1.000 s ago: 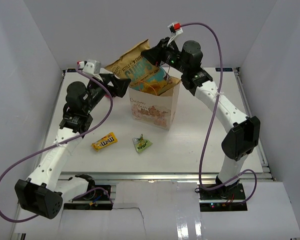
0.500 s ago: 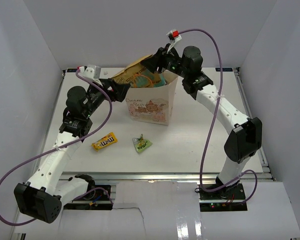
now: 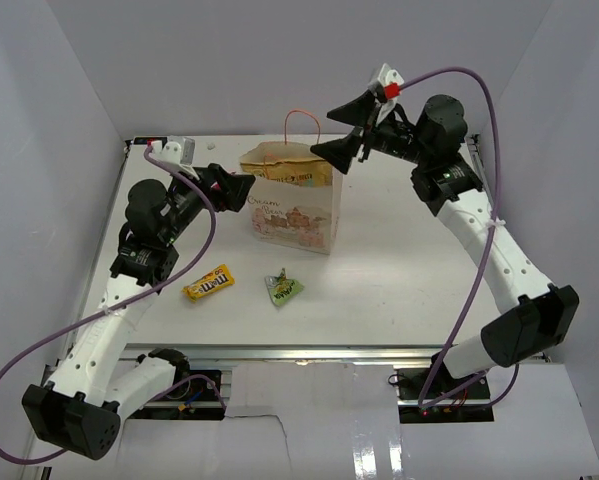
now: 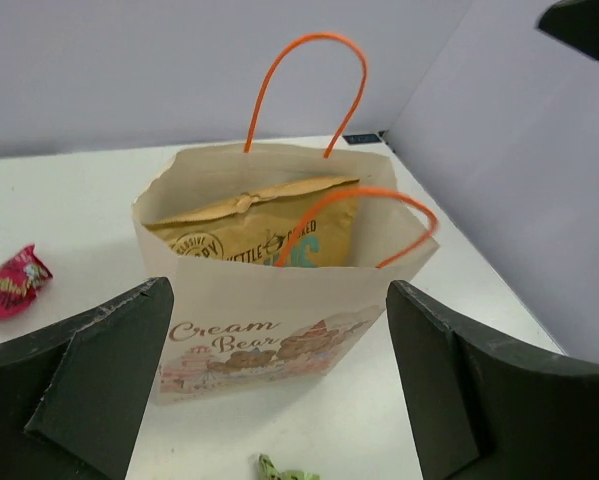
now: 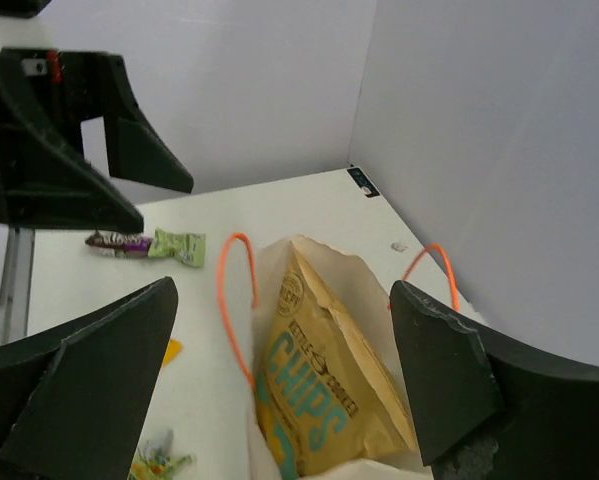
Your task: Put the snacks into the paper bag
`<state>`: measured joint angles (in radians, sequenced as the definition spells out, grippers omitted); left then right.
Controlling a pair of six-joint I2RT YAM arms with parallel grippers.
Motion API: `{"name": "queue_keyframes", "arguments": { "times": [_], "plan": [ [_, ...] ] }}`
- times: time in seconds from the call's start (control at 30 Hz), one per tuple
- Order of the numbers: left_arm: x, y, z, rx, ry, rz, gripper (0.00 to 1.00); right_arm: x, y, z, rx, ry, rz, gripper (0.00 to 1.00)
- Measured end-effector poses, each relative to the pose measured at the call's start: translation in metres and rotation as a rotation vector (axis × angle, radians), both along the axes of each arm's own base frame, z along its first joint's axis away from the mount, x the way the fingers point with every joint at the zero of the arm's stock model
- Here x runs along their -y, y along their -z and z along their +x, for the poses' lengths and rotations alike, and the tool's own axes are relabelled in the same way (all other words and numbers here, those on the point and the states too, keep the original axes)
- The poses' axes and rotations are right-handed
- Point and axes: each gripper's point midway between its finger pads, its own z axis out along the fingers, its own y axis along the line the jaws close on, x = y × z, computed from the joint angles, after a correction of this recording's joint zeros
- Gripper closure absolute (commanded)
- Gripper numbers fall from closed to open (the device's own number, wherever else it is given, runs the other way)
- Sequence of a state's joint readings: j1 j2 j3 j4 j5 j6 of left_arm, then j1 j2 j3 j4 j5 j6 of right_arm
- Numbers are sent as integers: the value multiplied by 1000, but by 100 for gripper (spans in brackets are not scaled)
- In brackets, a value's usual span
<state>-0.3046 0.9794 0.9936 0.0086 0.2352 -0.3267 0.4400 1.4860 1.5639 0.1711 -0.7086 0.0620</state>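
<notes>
White table [image 3: 399, 270], grey-walled booth. Paper bag [image 3: 294, 215]: upright, chip bag [image 4: 254, 235] inside. Right gripper [image 3: 329, 133]: above bag mouth, jaws spread, empty. Left gripper [image 3: 241, 190]: beside bag, spread, empty. Step: chips apparently delivered. Next, probably: pink packet needs grasping.

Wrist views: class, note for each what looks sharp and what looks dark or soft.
Left wrist view: paper bag script crisp, near jaws dark and slightly soft. Right wrist view: chip bag lettering legible, jaws near-black with little detail. Both evenly lit, only faint shadows.
</notes>
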Motion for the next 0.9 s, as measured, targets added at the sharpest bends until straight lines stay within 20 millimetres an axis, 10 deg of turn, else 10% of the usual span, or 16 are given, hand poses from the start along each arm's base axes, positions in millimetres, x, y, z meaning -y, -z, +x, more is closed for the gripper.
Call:
{"name": "queue_keyframes", "arguments": {
  "times": [0.17, 0.3, 0.63, 0.9],
  "plan": [
    [-3, 32, -5, -155, -16, 0, 2, 28, 26, -27, 116, -90, -174, 6],
    [-1, 75, -22, -324, 2, -24, 2, 38, 85, -66, 157, -235, -371, 7],
    [37, 254, -95, -986, 53, -63, 13, 95, 322, -145, -398, -279, -714, 12],
    [72, 317, -92, -1232, -192, 63, 23, 101, 321, -115, -419, -94, -681, 12]
  ]
}}
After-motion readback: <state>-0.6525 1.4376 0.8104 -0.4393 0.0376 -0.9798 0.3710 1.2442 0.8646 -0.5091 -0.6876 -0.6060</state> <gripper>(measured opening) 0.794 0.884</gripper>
